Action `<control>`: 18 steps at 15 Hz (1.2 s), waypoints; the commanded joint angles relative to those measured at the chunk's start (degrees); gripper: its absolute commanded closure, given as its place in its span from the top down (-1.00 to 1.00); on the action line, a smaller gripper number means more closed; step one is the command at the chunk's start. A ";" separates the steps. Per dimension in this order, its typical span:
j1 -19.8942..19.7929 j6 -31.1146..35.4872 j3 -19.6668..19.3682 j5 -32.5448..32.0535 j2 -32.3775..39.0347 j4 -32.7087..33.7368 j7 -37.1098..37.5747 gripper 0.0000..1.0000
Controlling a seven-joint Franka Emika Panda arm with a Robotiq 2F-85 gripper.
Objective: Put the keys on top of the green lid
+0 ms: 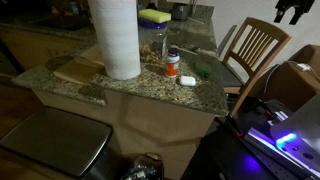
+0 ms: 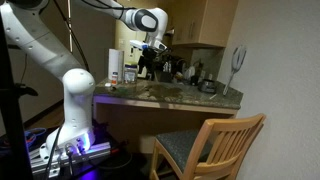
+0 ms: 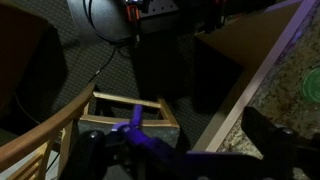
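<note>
The small dark green lid (image 1: 203,70) lies flat on the granite counter (image 1: 150,92), right of the orange-labelled bottle (image 1: 172,63). A small pale object (image 1: 187,80) lies in front of the bottle; I cannot tell whether it is the keys. My gripper (image 1: 295,11) hangs high beyond the counter's end, above the wooden chair (image 1: 255,50), well away from the lid. It also shows in an exterior view (image 2: 152,48). In the wrist view its dark fingers (image 3: 180,138) stand apart with nothing clearly between them, over the floor beside the counter edge (image 3: 235,100).
On the counter stand a tall paper towel roll (image 1: 117,38), a glass jar (image 1: 154,42), a yellow-and-green sponge (image 1: 155,16) and a wooden board (image 1: 80,70). The chair (image 2: 210,145) is at the counter's end. A purple-lit robot base (image 1: 285,135) stands nearby.
</note>
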 commanded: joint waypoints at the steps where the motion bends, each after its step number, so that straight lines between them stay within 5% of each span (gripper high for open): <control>1: -0.61 -0.09 0.47 0.28 0.13 0.11 -0.31 1.00; 16: 16.95 -6.99 4.93 19.60 -10.17 -10.94 -20.57 1.00; 18: 15.90 -6.51 5.89 18.43 -8.71 -9.35 -18.66 1.00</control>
